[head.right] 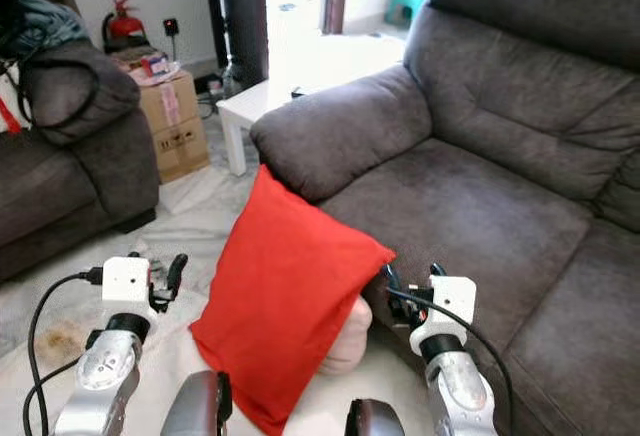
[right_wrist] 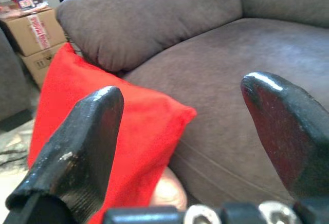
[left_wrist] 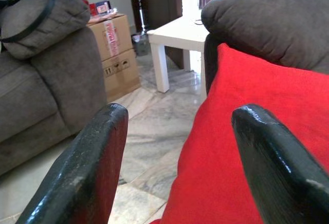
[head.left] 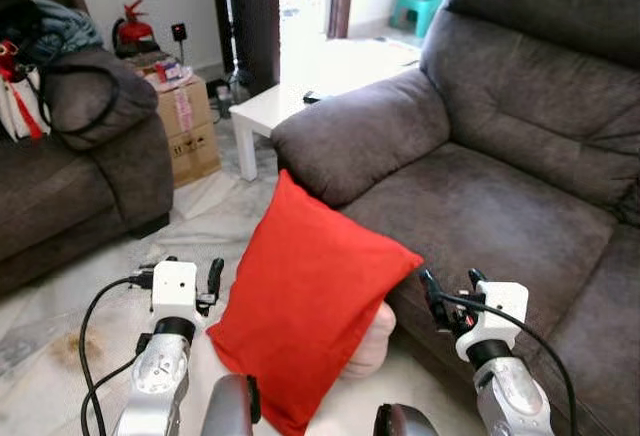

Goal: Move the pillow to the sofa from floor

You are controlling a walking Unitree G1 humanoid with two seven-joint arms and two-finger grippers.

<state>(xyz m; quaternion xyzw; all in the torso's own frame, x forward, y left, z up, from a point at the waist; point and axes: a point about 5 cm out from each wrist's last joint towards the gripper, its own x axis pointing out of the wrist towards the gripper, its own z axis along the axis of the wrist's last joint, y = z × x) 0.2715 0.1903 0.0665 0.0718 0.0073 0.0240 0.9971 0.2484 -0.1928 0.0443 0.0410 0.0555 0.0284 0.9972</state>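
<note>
**Red pillow propped against the sofa front**

Marble floor (head.left: 215,218) runs between two grey-brown sofas. Farthest to my left stands a second sofa (head.left: 70,191) with a black-strapped bag (head.left: 55,31) on its arm, and behind it a red fire extinguisher (head.left: 132,26). Next comes a cardboard box (head.left: 190,121) sealed with printed red-and-white tape; the writing on the tape is too small for me to read, as are the small black handling marks on the box's face. A white side table (head.left: 275,106) sits beyond it.

My left gripper (left_wrist: 177,131) hangs low beside the pillow's left edge, its fingers (left_wrist: 85,170) spread wide with nothing between them.

Between my arms the red pillow (head.left: 305,301) stands on the floor, leaning against the front of the sofa (head.left: 500,196) just under its armrest. It is tilted: the long axis runs from a top corner by the armrest down toward me, and another corner juts right, against the seat front. Something pale and rounded (head.left: 372,341) peeks out below it.

My right gripper (right_wrist: 185,131) is near the pillow's right corner, before the seat, fingers wide apart, holding nothing.
</note>
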